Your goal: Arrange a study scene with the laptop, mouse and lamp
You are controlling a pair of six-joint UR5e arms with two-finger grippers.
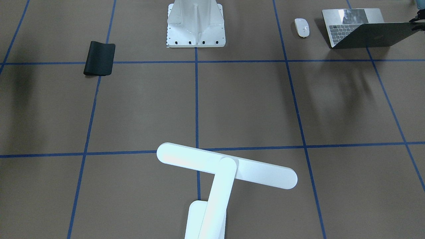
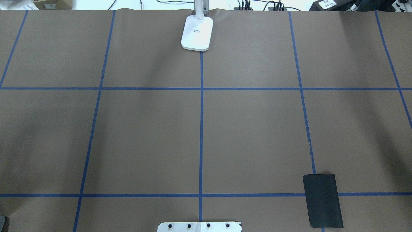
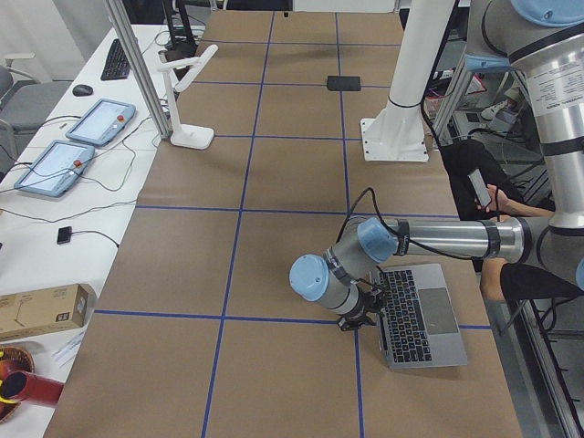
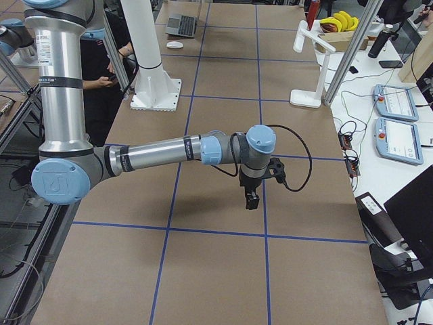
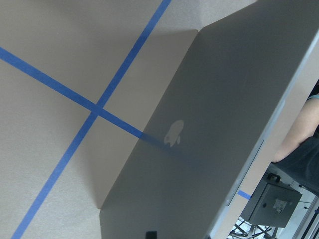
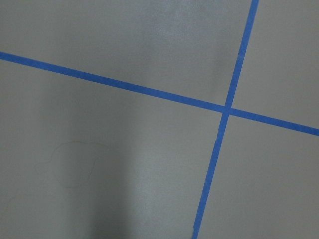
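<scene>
In the front-facing view the laptop (image 1: 372,35) stands half open in the far corner on the robot's left side. Its keys are toward the robot and the back of its lid is toward the camera. The mouse (image 1: 302,27) lies just beside it on the tabletop (image 1: 249,106), not touching. The left gripper (image 1: 417,21) shows only as a dark bit at the picture's edge, at the lid's upper rim, and I cannot tell if its fingers are apart or together. The lamp (image 1: 225,166) stands at the opposite edge, well apart from both.

The overhead view gives only the lamp's base, a black mouse pad (image 2: 323,199) and a sliver of the laptop, no arm.

From the left end, the near arm reaches low to the lid's rim (a person (image 3: 525,212) sits close behind).

From the right end, the right gripper (image 4: 252,202) hangs over bare tabletop; its state I cannot judge from here.

The left wrist camera sees the tilted lid's back with its logo. The right wrist camera sees only blue tape lines (image 6: 227,107).

I judge the step to be opening the lid. To do it well, the push should follow the hinge's arc slowly, so that the base neither lifts nor slides toward the mouse
</scene>
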